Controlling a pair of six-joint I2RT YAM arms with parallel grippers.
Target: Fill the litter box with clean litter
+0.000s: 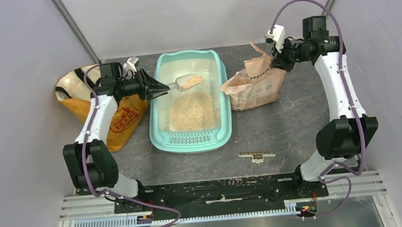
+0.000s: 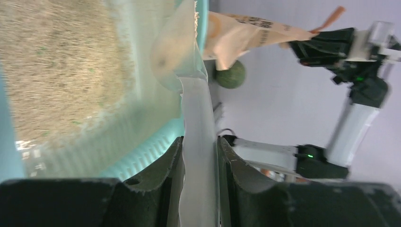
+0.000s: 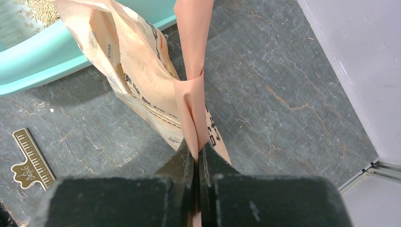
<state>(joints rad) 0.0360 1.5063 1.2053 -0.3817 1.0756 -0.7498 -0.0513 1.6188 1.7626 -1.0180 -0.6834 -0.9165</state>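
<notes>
The mint-teal litter box (image 1: 156, 100) lies mid-table with a heap of beige clean litter (image 1: 191, 110) inside; both also show in the left wrist view, the litter box (image 2: 142, 151) and the litter (image 2: 56, 71). My left gripper (image 1: 162, 88) is shut on the handle of a clear plastic scoop (image 1: 188, 81) that carries some litter above the box's far half; the scoop (image 2: 196, 123) runs between my fingers. My right gripper (image 1: 277, 58) is shut on the top fold of the pink-tan paper bag (image 1: 254, 87), holding the bag (image 3: 142, 61) upright right of the box.
An orange-yellow bag with black straps (image 1: 117, 118) lies left of the box under my left arm. A small brass ruler (image 1: 257, 154) lies on the table in front, also in the right wrist view (image 3: 29, 160). A round green shape shows beside the paper bag in the left wrist view.
</notes>
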